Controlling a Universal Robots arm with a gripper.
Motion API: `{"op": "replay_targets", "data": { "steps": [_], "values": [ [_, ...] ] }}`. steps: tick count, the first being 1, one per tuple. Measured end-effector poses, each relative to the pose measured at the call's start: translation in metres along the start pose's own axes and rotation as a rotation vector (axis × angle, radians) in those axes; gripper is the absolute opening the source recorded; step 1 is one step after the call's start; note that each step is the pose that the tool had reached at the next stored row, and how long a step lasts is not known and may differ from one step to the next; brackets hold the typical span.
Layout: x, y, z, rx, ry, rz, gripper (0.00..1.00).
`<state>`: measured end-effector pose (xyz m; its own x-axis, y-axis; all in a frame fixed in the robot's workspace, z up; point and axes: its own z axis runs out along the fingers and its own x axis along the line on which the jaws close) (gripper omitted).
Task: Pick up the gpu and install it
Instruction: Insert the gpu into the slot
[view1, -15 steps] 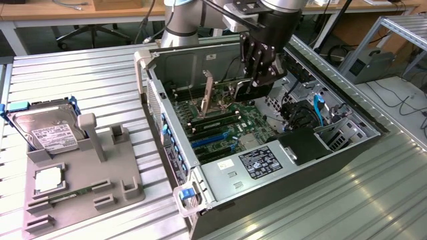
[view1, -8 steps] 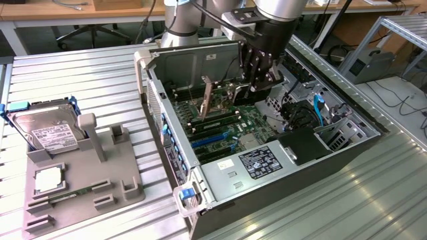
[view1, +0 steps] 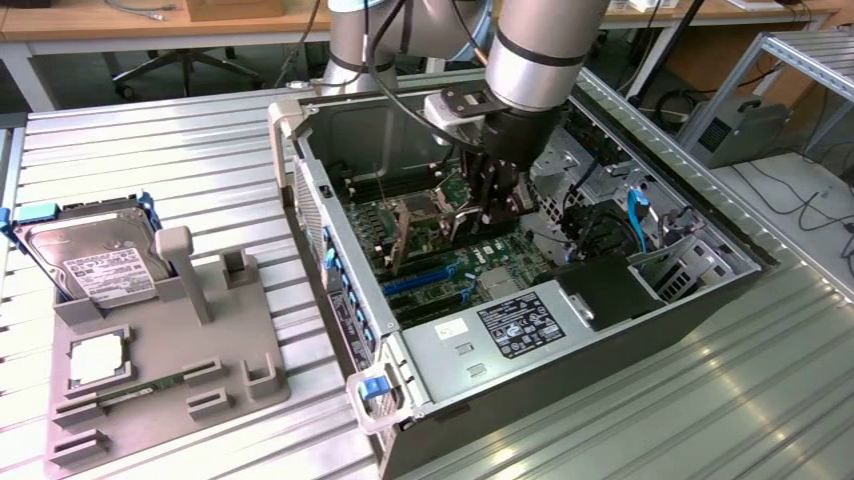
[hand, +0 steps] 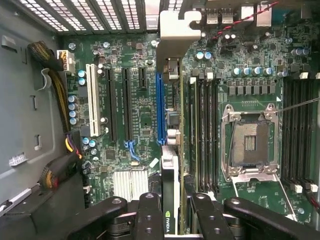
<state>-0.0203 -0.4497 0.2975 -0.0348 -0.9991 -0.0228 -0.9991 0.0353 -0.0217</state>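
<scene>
The hand (hand: 170, 212) is partly closed and grips the gpu (hand: 170, 167) by its edge. The card stands upright inside the open computer case (view1: 461, 345), just beside the long blue slot (hand: 160, 107).

Silver-grey arm (view1: 527, 85) w/ blk band, blk cable (view1: 378, 85), blk fingers (hand: 150, 217) w/ round screws

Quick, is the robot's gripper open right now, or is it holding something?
The gripper is closed on the gpu, holding it edge-on over the motherboard.
</scene>
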Motion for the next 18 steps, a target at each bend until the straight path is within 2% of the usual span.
{"op": "replay_targets", "data": {
  "steps": [5,7,18],
  "values": [
    [0.007,0.0037,0.0,0.0,-0.0008,0.0,0.27],
    [0.007,0.0037,0.0,0.0,-0.0008,0.0,0.27],
    [0.008,0.0154,-0.0002,0.0,-0.0008,0.0,0.27]
  ]
}}
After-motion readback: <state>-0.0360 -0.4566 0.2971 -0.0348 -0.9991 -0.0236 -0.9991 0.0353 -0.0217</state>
